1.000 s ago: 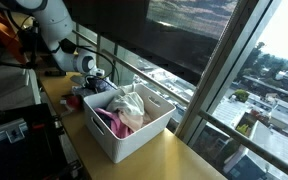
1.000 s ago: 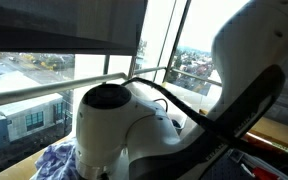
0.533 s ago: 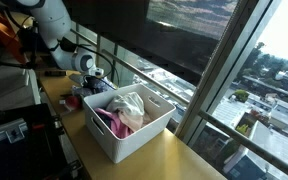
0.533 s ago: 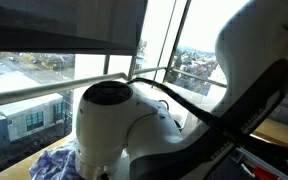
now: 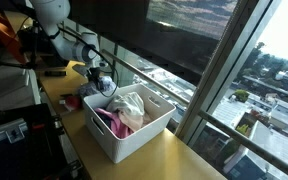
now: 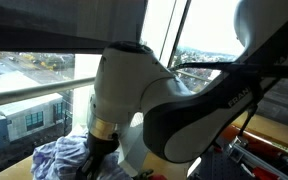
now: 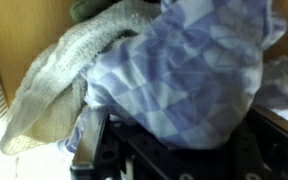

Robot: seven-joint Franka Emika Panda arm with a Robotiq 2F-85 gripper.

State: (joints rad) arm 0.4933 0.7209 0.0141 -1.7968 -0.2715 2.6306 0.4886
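**Our wooden desk by the window, and what rests on it**

We see a long, pale wooden desk (image 5: pixel 169 160) running along the glass. A white bin (image 5: pixel 134 135) stands on it about midway and is filled with clothes. Just beside the bin's far end, a crumpled blue checked cloth (image 5: pixel 74 101) lies heaped on the wood. Further back on the desk lies a slim dark object (image 5: pixel 54 72), too small for us to name. In the wrist view, a beige towel (image 7: pixel 44 90) lies against the checked cloth, with a strip of bare wood showing at the left edge.
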